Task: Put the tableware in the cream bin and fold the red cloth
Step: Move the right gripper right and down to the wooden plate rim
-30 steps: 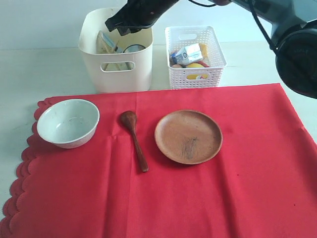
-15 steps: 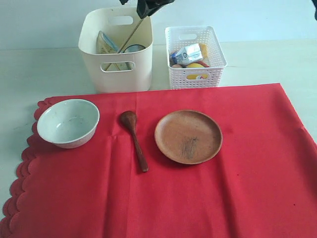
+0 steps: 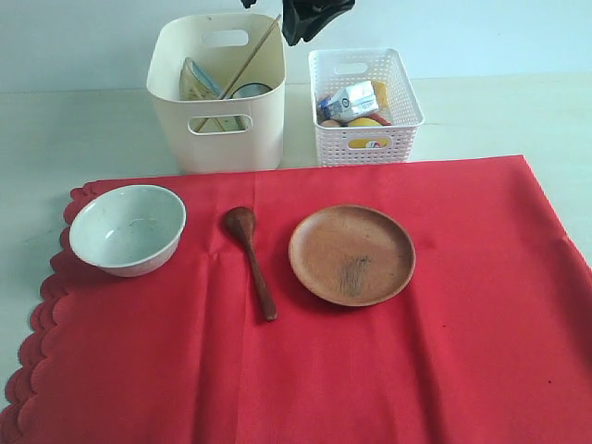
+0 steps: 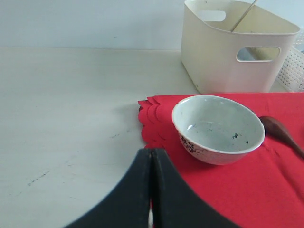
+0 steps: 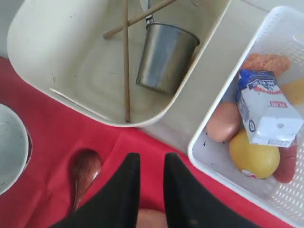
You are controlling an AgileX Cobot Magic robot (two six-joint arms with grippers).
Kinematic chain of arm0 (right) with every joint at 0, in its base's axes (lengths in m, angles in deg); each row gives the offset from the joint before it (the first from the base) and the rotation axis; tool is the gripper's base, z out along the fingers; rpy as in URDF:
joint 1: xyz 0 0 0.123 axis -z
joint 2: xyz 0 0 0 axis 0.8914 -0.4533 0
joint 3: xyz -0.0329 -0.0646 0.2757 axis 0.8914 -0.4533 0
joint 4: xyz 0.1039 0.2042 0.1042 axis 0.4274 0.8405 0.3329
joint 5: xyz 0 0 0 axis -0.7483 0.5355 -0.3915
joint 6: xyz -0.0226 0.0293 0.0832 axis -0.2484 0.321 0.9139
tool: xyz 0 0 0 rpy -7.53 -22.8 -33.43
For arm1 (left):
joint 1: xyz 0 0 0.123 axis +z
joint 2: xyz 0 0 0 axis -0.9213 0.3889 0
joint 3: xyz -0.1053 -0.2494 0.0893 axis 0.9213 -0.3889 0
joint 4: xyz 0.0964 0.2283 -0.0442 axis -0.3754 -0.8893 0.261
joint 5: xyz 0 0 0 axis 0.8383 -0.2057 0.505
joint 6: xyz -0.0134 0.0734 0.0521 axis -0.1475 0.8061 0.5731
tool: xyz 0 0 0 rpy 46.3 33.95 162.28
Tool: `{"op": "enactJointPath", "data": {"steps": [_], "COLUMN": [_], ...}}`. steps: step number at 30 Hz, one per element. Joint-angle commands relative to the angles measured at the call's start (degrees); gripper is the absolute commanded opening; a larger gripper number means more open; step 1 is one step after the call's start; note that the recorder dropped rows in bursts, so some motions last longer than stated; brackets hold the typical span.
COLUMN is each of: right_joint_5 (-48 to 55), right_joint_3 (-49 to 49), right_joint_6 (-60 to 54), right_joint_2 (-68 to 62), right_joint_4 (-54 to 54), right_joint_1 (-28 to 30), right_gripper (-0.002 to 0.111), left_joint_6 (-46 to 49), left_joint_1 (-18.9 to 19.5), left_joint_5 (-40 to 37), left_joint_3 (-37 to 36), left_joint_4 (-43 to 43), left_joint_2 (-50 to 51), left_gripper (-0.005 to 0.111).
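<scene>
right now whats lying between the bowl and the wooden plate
The dark wooden spoon, lying on the red cloth and touching neither the bowl nor the plate; the exterior view shows it.

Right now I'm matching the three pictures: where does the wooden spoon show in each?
Exterior view: wooden spoon lies on the red cloth, between bowl and plate.
Left wrist view: only its head end, beside the bowl, cut by the frame.
Right wrist view: its head, on the cloth near the open right tool.
Shared landmark: the cream bin, seen in all three.
</scene>
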Motion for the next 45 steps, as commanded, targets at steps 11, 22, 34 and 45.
{"op": "enactJointPath", "data": {"steps": [11,22,34,45], "right_joint_5": [-6.33,-17.71,-21.6,-18.38], "right_joint_3": [-21.63,-44.04,-57.7,-57.7], "right_joint_6": [0.24,0.35,-25.44,-35.23], "right_joint_2": [12.97,20.55,13.75,6.13], "right_joint_4": [-1.44,-4.76,24.73,34.74], "right_joint_1": [-0.08,1.09,18.42,22.03], "right_gripper": [0.02,0.02,0.02,0.041], "left_joint_6": [-0.36,-0.36,-0.36,-0.36], "left_joint_1": [-0.35,-0.35,-0.35,-0.35], "left_joint_5": [0.51,0.51,0.51,0.51], "left_joint_3": [-0.14,-0.14,-0.14,-0.14], "left_joint_4": [0.32,0.32,0.32,0.32], "left_joint_2": [-0.31,-0.31,-0.31,-0.31], "left_gripper": [0.0,0.0,0.0,0.0]}}
